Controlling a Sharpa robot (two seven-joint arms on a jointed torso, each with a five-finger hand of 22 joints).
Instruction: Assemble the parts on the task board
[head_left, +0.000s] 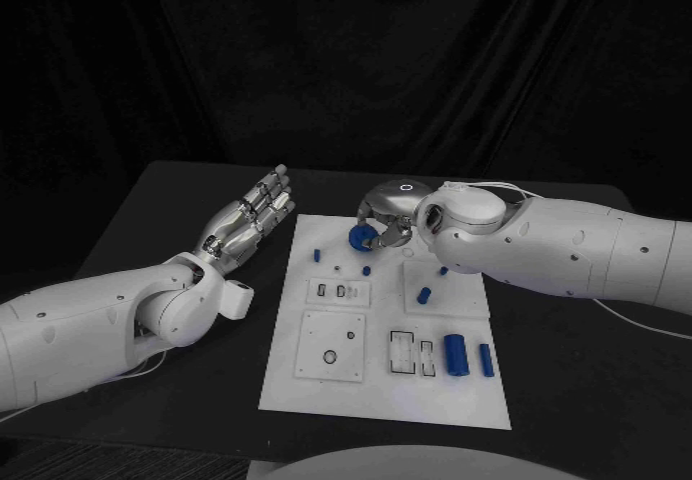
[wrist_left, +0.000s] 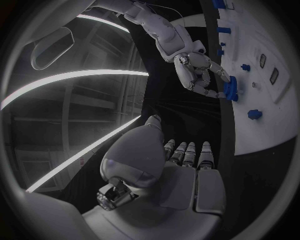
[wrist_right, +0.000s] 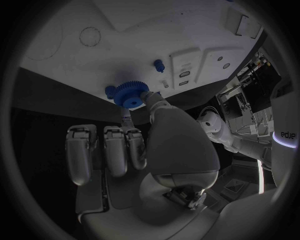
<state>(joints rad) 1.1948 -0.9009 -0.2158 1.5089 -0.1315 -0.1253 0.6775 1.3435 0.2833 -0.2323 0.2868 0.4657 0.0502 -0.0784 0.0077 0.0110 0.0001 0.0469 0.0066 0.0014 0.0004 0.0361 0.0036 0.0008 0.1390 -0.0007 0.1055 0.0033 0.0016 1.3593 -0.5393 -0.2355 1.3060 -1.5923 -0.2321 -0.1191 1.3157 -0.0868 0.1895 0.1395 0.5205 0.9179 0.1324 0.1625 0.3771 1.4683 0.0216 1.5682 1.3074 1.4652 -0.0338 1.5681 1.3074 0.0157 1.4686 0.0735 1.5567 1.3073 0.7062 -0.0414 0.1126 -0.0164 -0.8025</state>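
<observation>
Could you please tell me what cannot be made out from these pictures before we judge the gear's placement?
- Whether the blue gear sits on a peg of the task board: in the head view the right hand covers it; in the right wrist view its thumb does.
- Small blue parts: too small in the head view to name.
- Left hand: its palm side is turned away in the head view.

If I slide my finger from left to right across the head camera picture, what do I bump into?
Left hand, open beside the board → task board → blue gear pinched by the right hand → blue cylinders near the board's right edge → right arm.
</observation>
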